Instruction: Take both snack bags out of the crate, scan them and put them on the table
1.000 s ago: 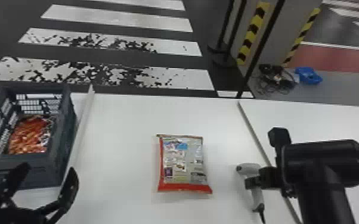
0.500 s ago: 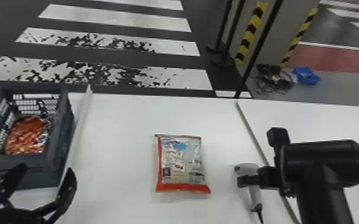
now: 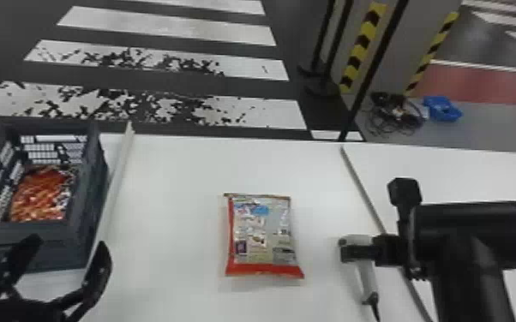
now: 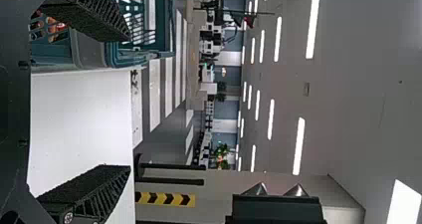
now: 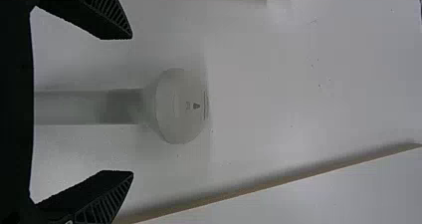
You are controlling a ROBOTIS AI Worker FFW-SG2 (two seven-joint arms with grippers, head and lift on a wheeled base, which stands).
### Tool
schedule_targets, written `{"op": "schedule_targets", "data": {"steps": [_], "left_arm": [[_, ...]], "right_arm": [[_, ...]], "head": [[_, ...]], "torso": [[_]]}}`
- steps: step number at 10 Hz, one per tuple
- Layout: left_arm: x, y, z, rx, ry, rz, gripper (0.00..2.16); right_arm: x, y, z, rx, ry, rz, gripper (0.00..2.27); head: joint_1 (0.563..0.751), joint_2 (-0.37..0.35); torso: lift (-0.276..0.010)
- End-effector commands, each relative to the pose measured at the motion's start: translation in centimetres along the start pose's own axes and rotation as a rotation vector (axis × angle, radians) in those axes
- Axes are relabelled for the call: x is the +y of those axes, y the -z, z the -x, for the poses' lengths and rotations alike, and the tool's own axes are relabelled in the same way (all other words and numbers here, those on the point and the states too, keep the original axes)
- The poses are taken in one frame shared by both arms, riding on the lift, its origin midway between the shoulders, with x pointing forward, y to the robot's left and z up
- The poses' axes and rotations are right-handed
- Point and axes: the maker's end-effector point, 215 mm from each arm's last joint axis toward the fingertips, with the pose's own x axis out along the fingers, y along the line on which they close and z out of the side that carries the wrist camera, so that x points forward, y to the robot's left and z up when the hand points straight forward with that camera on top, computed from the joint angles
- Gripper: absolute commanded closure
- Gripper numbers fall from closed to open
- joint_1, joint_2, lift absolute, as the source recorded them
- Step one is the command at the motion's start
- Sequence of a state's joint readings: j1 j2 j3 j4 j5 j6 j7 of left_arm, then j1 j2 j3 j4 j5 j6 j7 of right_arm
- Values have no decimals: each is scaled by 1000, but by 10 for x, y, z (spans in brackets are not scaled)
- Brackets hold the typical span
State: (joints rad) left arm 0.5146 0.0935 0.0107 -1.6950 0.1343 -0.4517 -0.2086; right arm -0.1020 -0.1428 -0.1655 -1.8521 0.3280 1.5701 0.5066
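The jaws of the left gripper (image 3: 68, 246) stand wide apart, in front of the near side of the crate; in the left wrist view one black finger (image 4: 92, 15) overlaps the crate and the other (image 4: 87, 191) shows against the white table. The jaws of the right gripper (image 3: 347, 252) are apart too, on either side of the scanner's handle, with a gap at each side. The scanner (image 3: 366, 278) is pale grey, its rounded head pointing away from the robot, and a dark cord (image 3: 375, 310) leads from the handle's near end. Between the two grippers, one snack bag (image 3: 263, 235) lies flat on the white table (image 3: 175, 192), its printed panel up and its red end toward the robot. The other snack bag (image 3: 40, 195), orange and red, is inside the dark grey crate (image 3: 60, 248) at the left of the table. A pale strip (image 3: 118, 180) runs just beside the crate, and another strip (image 3: 368, 201) runs near the scanner. Past the table are a striped floor (image 3: 167, 32), a yellow and black marking (image 3: 362, 43), a heap of cables (image 3: 392, 115) and a blue object (image 3: 441, 109).
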Motion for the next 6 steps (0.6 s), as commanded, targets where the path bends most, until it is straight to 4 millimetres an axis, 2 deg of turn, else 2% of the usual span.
{"op": "schedule_targets", "data": {"steps": [1, 2, 4, 6], "left_arm": [[0, -2, -1, -3, 1, -1, 80], [0, -2, -1, -3, 1, -1, 80], [2, -2, -1, -4, -2, -3, 80], [2, -2, -1, -2, -2, -3, 80]], "right_arm": [[13, -11, 11, -45, -34, 10, 19], [21, -19, 20, -77, -45, 24, 26], [55, -26, 40, -143, -112, 59, 26], [82, -22, 51, -167, -185, 80, 49]], "head": [[695, -191], [695, -179], [695, -159], [695, -114]], "torso": [[-94], [-94], [-94], [-94]]}}
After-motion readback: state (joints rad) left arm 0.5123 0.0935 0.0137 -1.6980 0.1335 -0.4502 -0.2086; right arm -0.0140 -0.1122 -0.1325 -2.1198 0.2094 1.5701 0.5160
